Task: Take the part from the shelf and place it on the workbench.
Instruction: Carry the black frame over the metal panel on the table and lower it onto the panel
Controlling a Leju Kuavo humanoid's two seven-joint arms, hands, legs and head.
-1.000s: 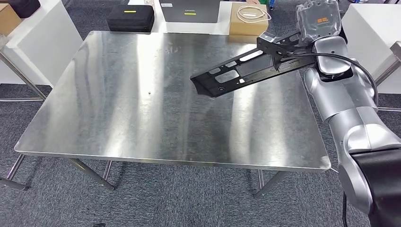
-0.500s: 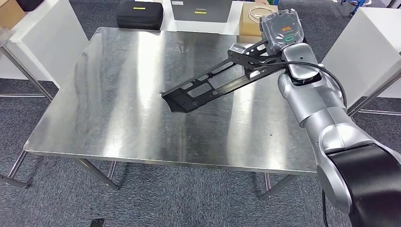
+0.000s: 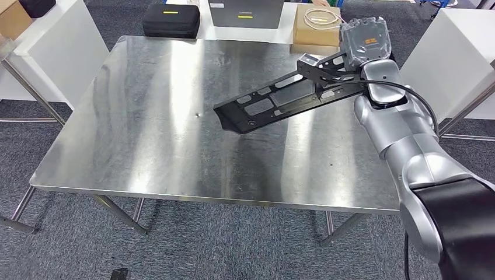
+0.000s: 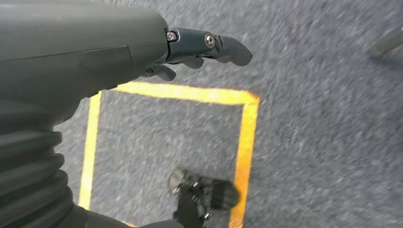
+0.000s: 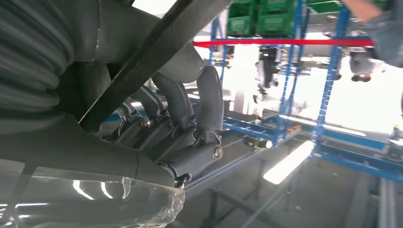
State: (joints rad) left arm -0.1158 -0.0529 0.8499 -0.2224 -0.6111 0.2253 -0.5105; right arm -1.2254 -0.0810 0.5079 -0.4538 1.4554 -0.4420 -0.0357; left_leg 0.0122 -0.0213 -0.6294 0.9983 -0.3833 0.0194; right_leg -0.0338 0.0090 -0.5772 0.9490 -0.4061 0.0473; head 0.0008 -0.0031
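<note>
The part is a long flat black plate with cut-out slots. My right hand grips it at its far end, and it slants down over the right middle of the steel workbench, its free tip low over the top. In the right wrist view my right hand's fingers curl around the dark bar of the part. My left hand hangs over the grey carpet, fingers apart and holding nothing.
Beyond the workbench's far edge lie a black case, a dark flat box and a cardboard box with a coiled white cable. White cabinets flank the table. Yellow floor tape marks the carpet under my left hand.
The whole picture shifted, so the camera moved. Over the last half second the part swung a little to the right over the workbench, still in my right hand.
</note>
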